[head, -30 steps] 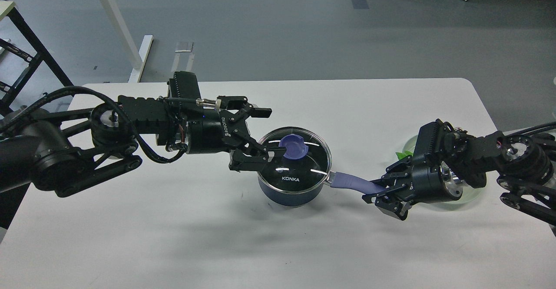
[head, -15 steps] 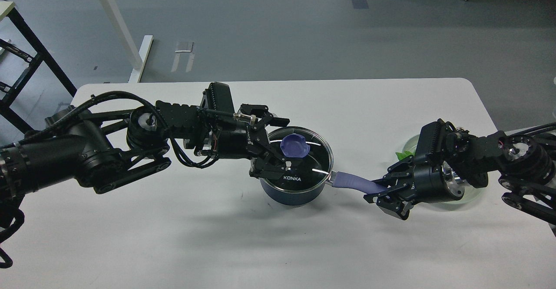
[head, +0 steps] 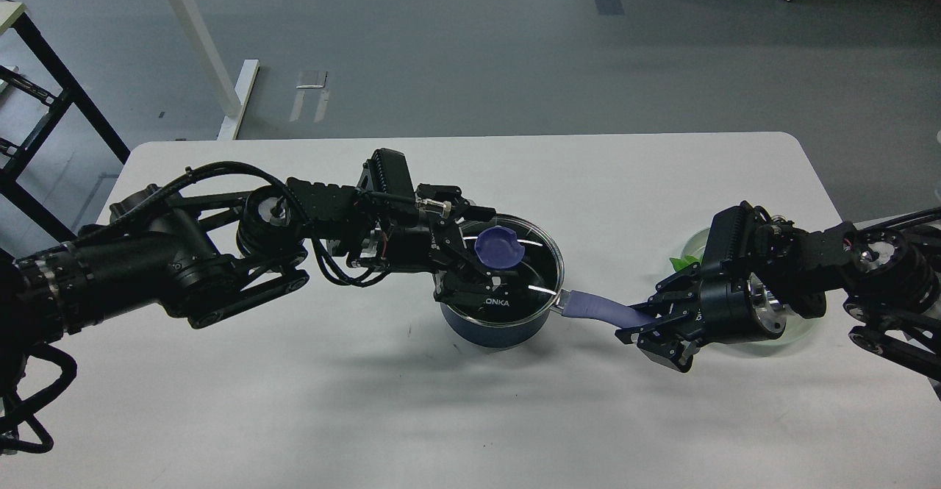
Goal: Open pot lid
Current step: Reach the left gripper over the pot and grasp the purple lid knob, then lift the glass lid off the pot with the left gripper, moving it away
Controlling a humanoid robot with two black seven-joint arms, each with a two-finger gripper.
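A dark blue pot (head: 492, 331) stands mid-table with a glass lid (head: 540, 257) on it. The lid has a blue knob (head: 501, 248). My left gripper (head: 494, 248) is open and reaches over the lid from the left, one finger behind the knob and one in front; I see no contact with the knob. The pot's blue handle (head: 595, 307) points right. My right gripper (head: 638, 320) is shut on the end of the handle.
A clear dish (head: 805, 327) with something green (head: 684, 259) sits on the white table (head: 470, 415) under and behind my right wrist. The table's far edge is just behind the pot; bare floor lies beyond.
My left arm has moved right, bringing the open gripper from the lid's left rim to straddle the knob. The pot and right gripper have stayed still.
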